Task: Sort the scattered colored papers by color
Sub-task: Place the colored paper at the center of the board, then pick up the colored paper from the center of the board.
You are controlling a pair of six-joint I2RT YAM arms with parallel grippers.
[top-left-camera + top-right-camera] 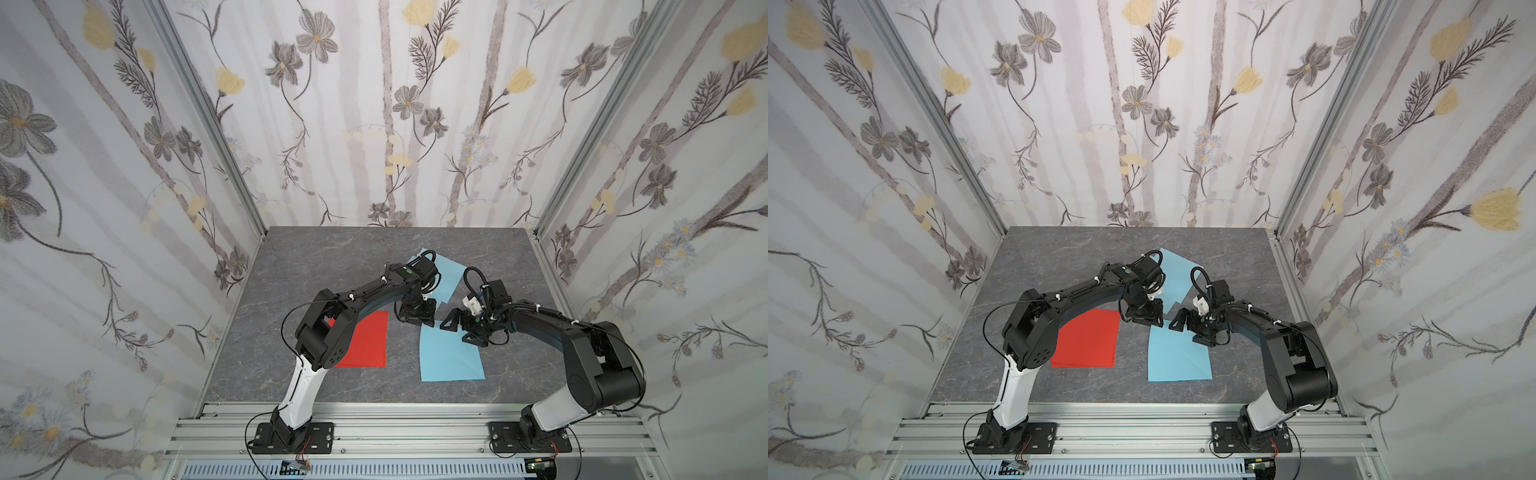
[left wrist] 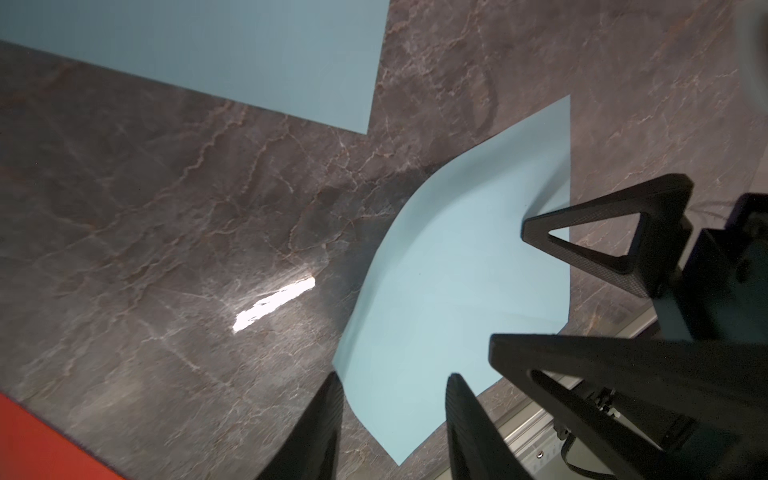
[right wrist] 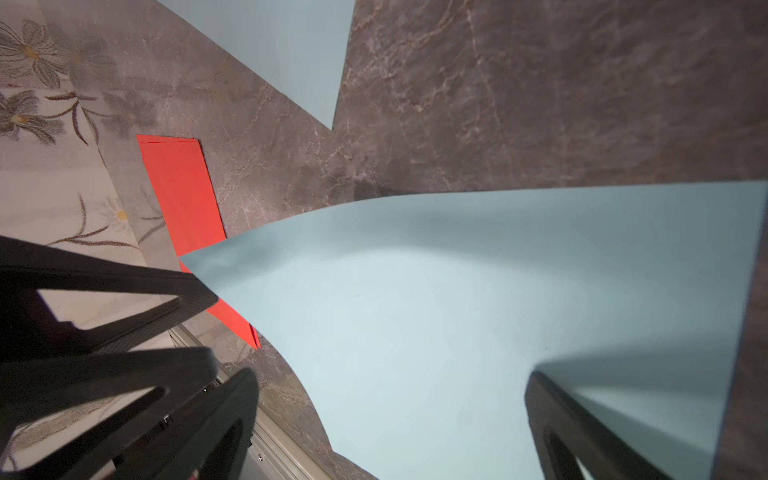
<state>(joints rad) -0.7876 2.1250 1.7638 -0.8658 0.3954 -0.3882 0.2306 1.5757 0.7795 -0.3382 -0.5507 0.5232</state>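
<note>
Shows the left gripper (image 2: 392,378) partly open, fingers either side of the curled-up corner of the near blue paper (image 2: 457,282) without pinching it. Shows the right gripper (image 3: 390,376) spread wide over that same sheet, clamping nothing. Finds that sheet toward the front right of the table (image 1: 311,257), the far blue paper (image 1: 449,274) apart behind it, and the red papers (image 1: 370,340) stacked flat on the left, partly under the left arm (image 1: 332,332).

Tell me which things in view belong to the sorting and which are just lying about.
Job: red paper stack; near blue paper, one corner curled up; far blue paper.
Just there: small wired board by the left arm's base; similar board by the right's.
</note>
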